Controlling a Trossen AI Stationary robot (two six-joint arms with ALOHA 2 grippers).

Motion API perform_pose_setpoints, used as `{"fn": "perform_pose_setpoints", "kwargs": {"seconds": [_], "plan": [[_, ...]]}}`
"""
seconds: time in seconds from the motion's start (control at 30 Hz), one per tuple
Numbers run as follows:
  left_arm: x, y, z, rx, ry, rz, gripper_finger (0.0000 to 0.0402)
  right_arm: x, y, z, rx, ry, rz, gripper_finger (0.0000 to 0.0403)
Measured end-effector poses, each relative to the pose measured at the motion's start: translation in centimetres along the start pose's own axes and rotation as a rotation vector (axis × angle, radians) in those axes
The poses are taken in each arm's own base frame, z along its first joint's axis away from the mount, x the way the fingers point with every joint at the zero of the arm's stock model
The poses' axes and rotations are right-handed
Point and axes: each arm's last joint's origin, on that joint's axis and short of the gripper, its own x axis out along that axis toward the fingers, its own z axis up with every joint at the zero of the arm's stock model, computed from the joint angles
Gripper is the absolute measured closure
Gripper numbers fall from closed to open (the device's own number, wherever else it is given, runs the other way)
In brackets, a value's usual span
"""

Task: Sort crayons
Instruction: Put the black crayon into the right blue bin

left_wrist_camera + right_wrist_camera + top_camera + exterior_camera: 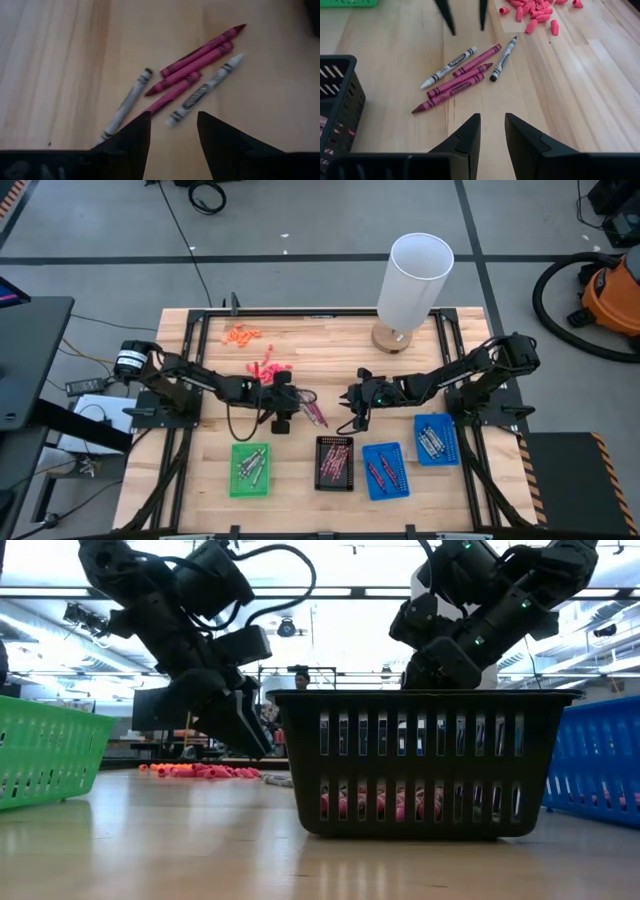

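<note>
Several crayons lie loose in a small cluster flat on the wooden table. Three are pinkish-red to maroon and two are silvery-grey. My left gripper hovers open just left of the cluster, slanting down toward it. My right gripper hangs to the right of the cluster, slanting down, its fingers a little apart with nothing between them. In the right wrist view the left gripper's fingertips show beyond the crayons.
Near the front edge stand a green tray, a black tray and two blue trays, all holding crayons. Pink bits and orange bits lie behind the cluster. A white cylinder stands at the far right.
</note>
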Motion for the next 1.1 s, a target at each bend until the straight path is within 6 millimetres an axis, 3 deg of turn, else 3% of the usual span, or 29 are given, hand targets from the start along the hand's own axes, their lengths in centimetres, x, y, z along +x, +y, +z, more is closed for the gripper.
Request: {"fn": "perform_pose_setpoints", "kwargs": {"seconds": [0.6,0.83,1.1], "plan": [[0.8,3.4,-1.0,0.078,0.047,-0.064,0.0230,0.0,-0.1,0.1,-0.035,-0.007,-0.003,0.0305],[0.8,4.6,0.9,0.092,0.045,-0.048,0.0230,0.0,-0.1,0.2,-0.033,-0.015,0.000,0.0305],[2.6,6.6,0.9,0.073,0.074,-0.069,0.0230,0.0,0.0,0.3,-0.030,-0.032,0.021,0.0305]]}}
